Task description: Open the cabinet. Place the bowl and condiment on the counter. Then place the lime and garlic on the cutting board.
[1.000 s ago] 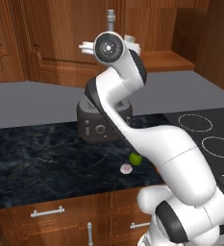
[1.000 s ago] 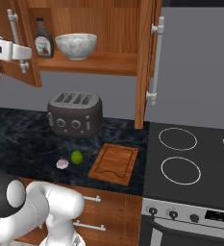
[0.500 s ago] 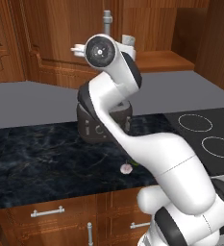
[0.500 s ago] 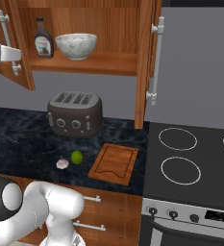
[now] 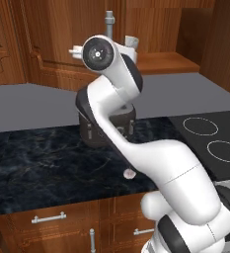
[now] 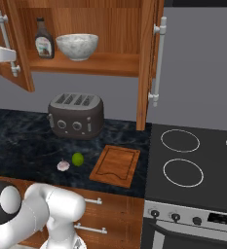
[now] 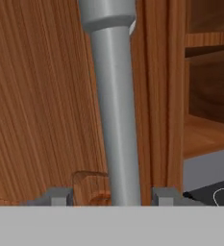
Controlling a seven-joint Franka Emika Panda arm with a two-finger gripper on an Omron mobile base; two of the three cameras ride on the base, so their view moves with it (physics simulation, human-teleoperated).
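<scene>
The cabinet [image 6: 145,53] stands open, both doors swung out. On its shelf sit the dark brown condiment bottle [image 6: 44,40] and, to its right, the marbled bowl [image 6: 77,45]. My gripper [image 7: 112,197] is open around the left door's silver bar handle [image 7: 112,105], with a gap on each side of the bar. In the right base view the gripper [image 6: 3,53] is at that handle [image 6: 4,34], far left. On the counter [image 6: 17,141] the lime [image 6: 77,159] and garlic [image 6: 63,166] lie just left of the cutting board [image 6: 116,164]. The garlic [image 5: 130,173] also shows beside my arm.
A dark toaster [image 6: 76,115] stands on the counter under the shelf, behind the lime. The black stovetop [image 6: 193,160] lies right of the cutting board. The right door's handle [image 6: 157,63] hangs out over the counter's right end. Lower drawers [image 5: 47,217] run below the counter.
The left door has swung further open to the left with the hand. The jaws, shut on the handle before, have now parted from it.
</scene>
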